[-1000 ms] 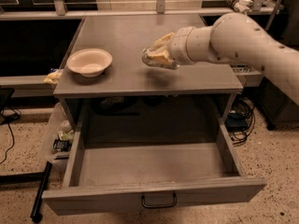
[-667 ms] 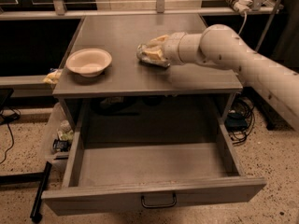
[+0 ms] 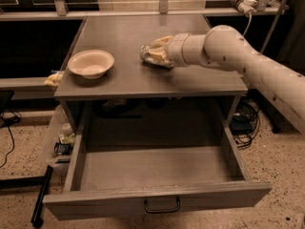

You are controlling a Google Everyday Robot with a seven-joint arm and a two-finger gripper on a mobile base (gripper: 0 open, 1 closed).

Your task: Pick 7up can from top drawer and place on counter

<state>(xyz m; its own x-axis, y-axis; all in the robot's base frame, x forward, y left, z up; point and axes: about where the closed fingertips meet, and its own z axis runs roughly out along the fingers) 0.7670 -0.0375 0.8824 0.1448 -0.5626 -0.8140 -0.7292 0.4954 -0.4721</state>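
7up can [image 3: 148,57] between fingers [image 3: 161,41] of gripper [image 3: 155,50]; over counter [image 3: 119,32]

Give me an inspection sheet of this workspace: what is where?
Surface: grey counter, flat top of the cabinet.
Job's things: 7up can at the counter's middle, in the gripper; top drawer pulled open, nothing seen inside.
Clutter: cream bowl on the counter's left; small items left of the drawer.
Grippers: gripper opening around the can, low at the counter.
Cables: cable tangle on the floor, right.
Surroundings: speckled floor.

Outstretched arm [image 3: 228,49], jaws opening over counter [image 3: 119,32]
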